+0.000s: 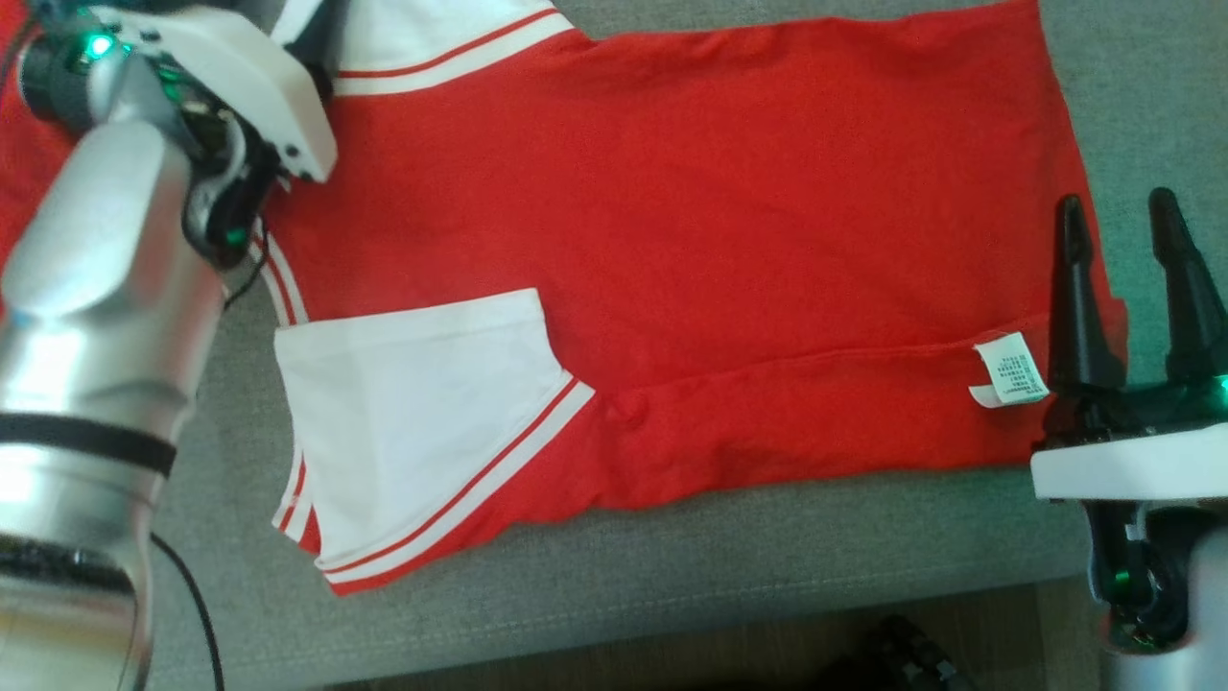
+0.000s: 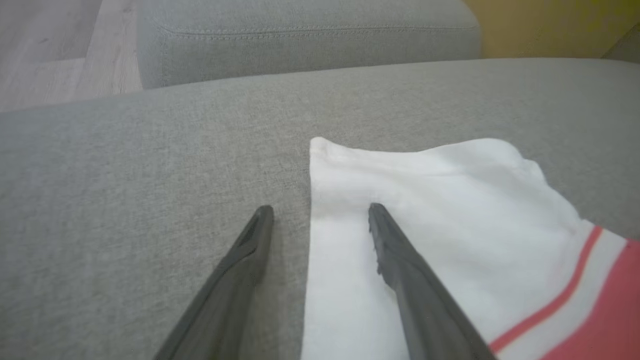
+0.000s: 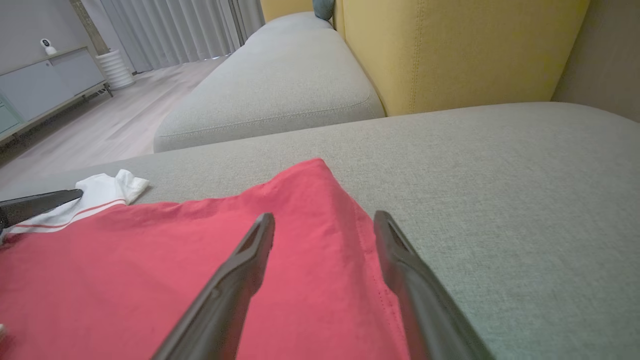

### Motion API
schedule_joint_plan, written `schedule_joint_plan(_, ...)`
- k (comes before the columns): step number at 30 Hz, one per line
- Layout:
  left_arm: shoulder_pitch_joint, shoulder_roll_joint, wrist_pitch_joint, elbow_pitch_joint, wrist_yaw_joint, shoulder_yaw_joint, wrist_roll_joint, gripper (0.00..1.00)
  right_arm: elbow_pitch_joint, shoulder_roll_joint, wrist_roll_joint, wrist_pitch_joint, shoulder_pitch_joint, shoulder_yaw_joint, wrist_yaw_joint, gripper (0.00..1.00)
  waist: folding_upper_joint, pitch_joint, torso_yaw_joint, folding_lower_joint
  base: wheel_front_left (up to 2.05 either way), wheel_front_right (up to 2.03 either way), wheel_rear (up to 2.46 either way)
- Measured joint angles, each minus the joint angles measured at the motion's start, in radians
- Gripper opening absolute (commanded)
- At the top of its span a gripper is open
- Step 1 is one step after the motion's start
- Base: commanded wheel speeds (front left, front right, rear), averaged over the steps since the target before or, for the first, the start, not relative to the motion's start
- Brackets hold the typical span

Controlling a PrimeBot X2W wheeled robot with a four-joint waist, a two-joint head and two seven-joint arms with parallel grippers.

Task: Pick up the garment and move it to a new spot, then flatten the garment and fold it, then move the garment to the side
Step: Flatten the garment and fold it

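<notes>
Left arm [image 1: 96,288] reaches out and away over the grey seat cushion [image 1: 672,557], its silver forearm slanting toward the cushion's far left part. In the wrist view the left gripper [image 2: 320,209] stands spread wide with nothing between the fingers, one finger over bare cushion and the other over the edge of a white sleeve [image 2: 425,200]. Whether either tip touches down, I cannot tell. Right arm now: the right gripper [image 1: 1116,206] sits low at the cushion's right part, near its front edge, fingers pointing away from the robot. It is open too and gripping nothing. Its wrist view has one finger above red cloth and the other above the cushion, with the cloth's edge running between them. And the garment [image 1: 720,240] — a red shirt with white, red-striped sleeves — lies spread on the cushion, its near side close to the cushion's front edge. Its long axis runs side to side along that front edge, sleeves toward the cushion's left and hem toward its right. The near sleeve [image 1: 413,403] lies flat, partly over the red body, cuff angled away from the front edge. A small white care label [image 1: 1007,369] shows on a seam near the hem — just beside the right gripper's inner finger.
</notes>
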Motion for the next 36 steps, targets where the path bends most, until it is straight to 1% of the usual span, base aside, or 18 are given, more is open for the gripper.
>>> schedule_joint_plan(3,-0.048,-0.016,0.000,0.084,-0.009,-0.003,-0.011,1.00,0.007,0.000,0.011,0.000,-0.001,0.000,0.000,1.00,0.0000,0.007,-0.007,0.0000,0.00,0.00,0.00)
schedule_joint_plan(7,-0.102,-0.043,0.036,0.157,-0.022,-0.032,-0.032,1.00,0.013,0.000,0.018,0.000,-0.001,-0.004,0.000,1.00,0.0000,0.006,-0.008,-0.0001,0.00,0.00,0.00)
schedule_joint_plan(8,-0.111,-0.044,0.050,0.167,-0.025,-0.039,-0.035,0.96,0.017,0.000,0.022,0.000,-0.001,-0.007,0.000,1.00,0.0000,0.005,-0.007,-0.0001,0.00,0.00,0.00)
schedule_joint_plan(9,-0.121,-0.046,0.063,0.177,-0.025,-0.050,-0.040,0.80,0.020,0.000,0.023,0.000,-0.001,-0.009,0.000,1.00,0.0000,0.005,-0.006,-0.0001,0.00,0.00,0.00)
schedule_joint_plan(10,-0.129,-0.046,0.075,0.185,-0.025,-0.063,-0.042,0.69,0.023,0.000,0.026,0.000,-0.001,-0.012,0.000,1.00,0.0000,0.004,-0.005,-0.0001,0.00,0.00,0.00)
schedule_joint_plan(11,-0.137,-0.048,0.082,0.189,-0.025,-0.075,-0.043,0.55,0.025,0.000,0.030,0.000,-0.001,-0.013,0.000,1.00,0.0000,0.003,-0.004,-0.0001,0.00,0.00,0.00)
schedule_joint_plan(12,-0.142,-0.048,0.089,0.190,-0.025,-0.094,-0.044,0.45,0.026,0.000,0.031,0.000,-0.001,-0.014,0.000,1.00,0.0000,0.002,-0.004,-0.0001,0.00,0.00,0.00)
schedule_joint_plan(13,-0.146,-0.048,0.095,0.190,-0.025,-0.111,-0.044,0.00,0.026,0.000,0.031,0.000,-0.001,-0.014,0.000,1.00,0.0000,0.002,-0.004,-0.0001,0.00,0.00,0.00)
schedule_joint_plan(16,-0.156,-0.047,0.089,0.190,-0.026,-0.157,-0.042,0.00,0.031,0.000,0.033,0.001,-0.005,-0.017,0.000,1.00,0.0000,0.000,-0.004,-0.0001,0.00,0.00,0.00)
schedule_joint_plan(18,-0.157,-0.043,0.057,0.205,-0.026,-0.169,-0.038,0.00,0.039,0.000,0.037,0.004,-0.022,-0.040,0.000,1.00,0.0000,-0.005,-0.005,0.0000,0.00,0.00,0.00)
schedule_joint_plan(21,-0.154,-0.042,0.000,0.230,-0.026,-0.187,-0.023,0.00,0.052,0.000,0.016,0.047,-0.065,-0.079,0.000,1.00,0.0000,-0.018,-0.006,-0.0001,0.00,0.00,0.00)
schedule_joint_plan(24,-0.147,-0.042,-0.044,0.244,-0.033,-0.188,-0.026,0.00,0.076,-0.001,-0.015,0.113,-0.139,-0.101,0.000,1.00,0.0000,-0.029,-0.004,0.0000,0.00,0.00,0.00)
schedule_joint_plan(28,-0.136,-0.041,-0.055,0.236,-0.033,-0.204,-0.056,0.00,0.151,-0.035,-0.020,0.198,-0.257,-0.111,0.000,1.00,0.0000,-0.041,0.006,-0.0001,0.00,0.00,0.00)
schedule_joint_plan(30,-0.134,-0.038,-0.055,0.211,-0.033,-0.219,-0.099,0.00,0.203,-0.055,-0.009,0.231,-0.313,-0.110,0.000,1.00,0.0000,-0.041,0.011,-0.0001,0.00,0.00,0.00)
schedule_joint_plan(36,-0.137,-0.006,-0.040,0.162,-0.034,-0.269,-0.169,0.00,0.355,-0.095,0.010,0.292,-0.429,-0.062,0.000,1.00,0.0000,-0.028,0.020,0.0000,0.00,0.00,0.00)
